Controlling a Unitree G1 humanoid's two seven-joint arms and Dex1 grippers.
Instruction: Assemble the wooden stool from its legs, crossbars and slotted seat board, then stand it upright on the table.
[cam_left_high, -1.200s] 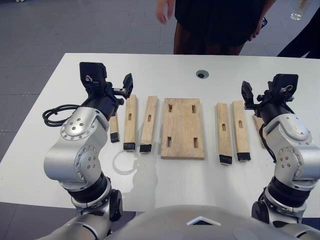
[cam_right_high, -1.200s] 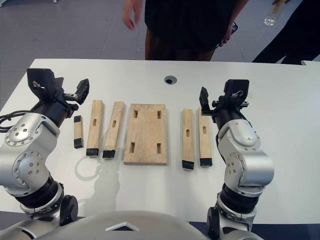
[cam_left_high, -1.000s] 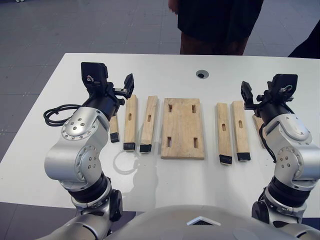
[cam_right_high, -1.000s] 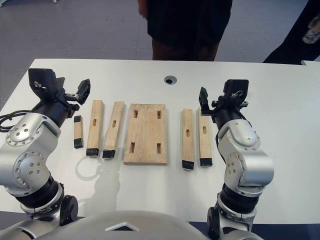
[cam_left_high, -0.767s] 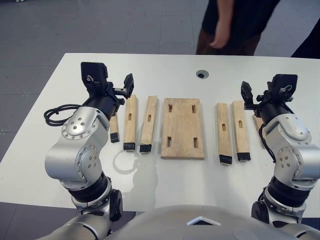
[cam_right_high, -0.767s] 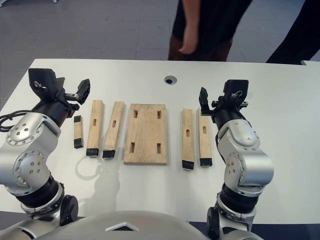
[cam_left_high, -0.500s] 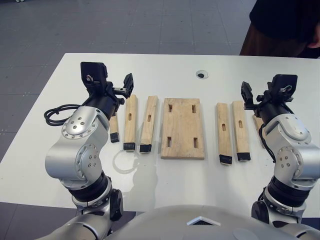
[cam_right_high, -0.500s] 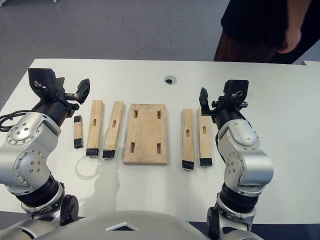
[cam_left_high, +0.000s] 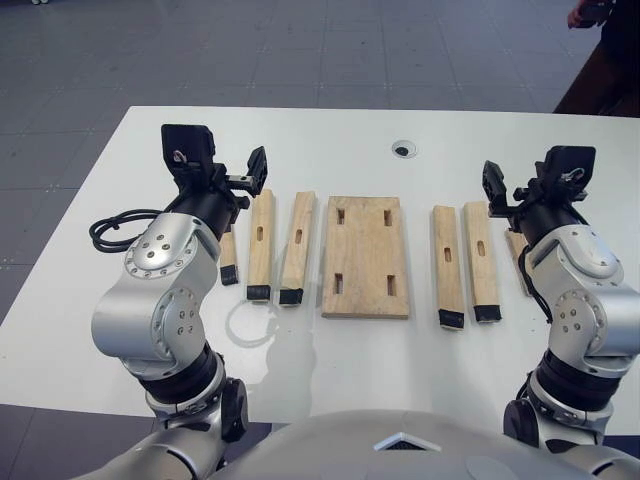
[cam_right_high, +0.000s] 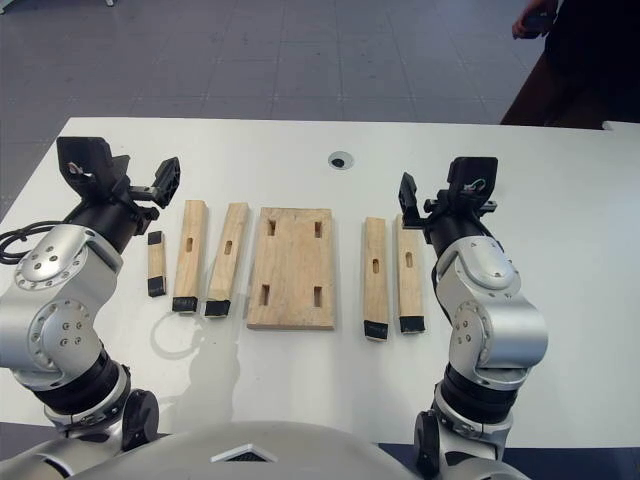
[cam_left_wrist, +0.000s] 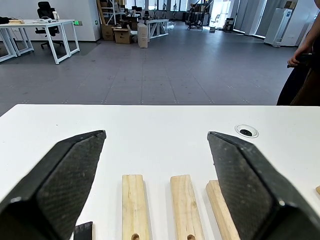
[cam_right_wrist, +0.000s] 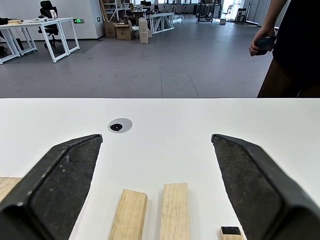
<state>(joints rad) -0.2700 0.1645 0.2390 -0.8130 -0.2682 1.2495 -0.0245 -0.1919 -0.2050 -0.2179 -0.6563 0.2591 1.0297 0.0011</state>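
Observation:
The slotted seat board (cam_left_high: 365, 256) lies flat at the table's middle. To its left lie two slotted legs (cam_left_high: 261, 244) (cam_left_high: 297, 246) and a short crossbar (cam_left_high: 229, 256) with a black tip. On the board's right are two more legs (cam_left_high: 447, 265) (cam_left_high: 480, 260), and my right arm partly hides another crossbar (cam_left_high: 516, 250). My left gripper (cam_left_high: 225, 162) is open above the far ends of the left pieces, holding nothing. My right gripper (cam_left_high: 530, 178) is open above the far ends of the right pieces. The left wrist view has the leg ends (cam_left_wrist: 134, 205) between the open fingers.
A black cable (cam_left_high: 110, 228) loops in the air beside my left arm. A round grommet hole (cam_left_high: 403, 149) sits in the white table (cam_left_high: 330, 130) beyond the board. A person (cam_left_high: 605, 50) stands past the far right corner.
The person behind the table walked from the middle to the far right. Both arms and all wooden parts kept still.

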